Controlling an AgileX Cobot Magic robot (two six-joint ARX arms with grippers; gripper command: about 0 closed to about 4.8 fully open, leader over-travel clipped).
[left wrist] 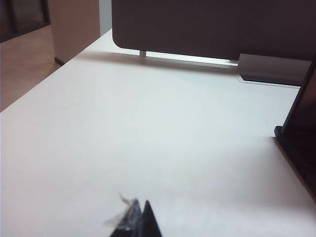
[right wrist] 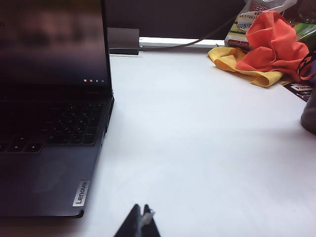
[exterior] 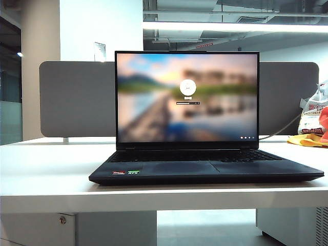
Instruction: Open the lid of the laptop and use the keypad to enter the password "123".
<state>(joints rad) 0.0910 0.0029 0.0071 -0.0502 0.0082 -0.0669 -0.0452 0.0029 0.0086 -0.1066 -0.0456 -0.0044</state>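
The black laptop (exterior: 205,167) stands in the middle of the white table (exterior: 46,174). Its lid (exterior: 187,97) is upright, and the screen shows a blurred login picture. The keypad (exterior: 264,155) is the narrow key block at the keyboard's right end and also shows in the right wrist view (right wrist: 81,126). My left gripper (left wrist: 139,208) is shut over bare table, well left of the laptop's edge (left wrist: 301,143). My right gripper (right wrist: 141,211) is shut, holding nothing, just off the laptop's front right corner. Neither gripper shows in the exterior view.
A grey partition board (exterior: 77,100) runs along the table's back edge. An orange and yellow cloth (right wrist: 269,47), plastic bags (exterior: 313,110) and a dark object (right wrist: 310,113) lie at the back right. A cable (right wrist: 197,42) runs behind the laptop.
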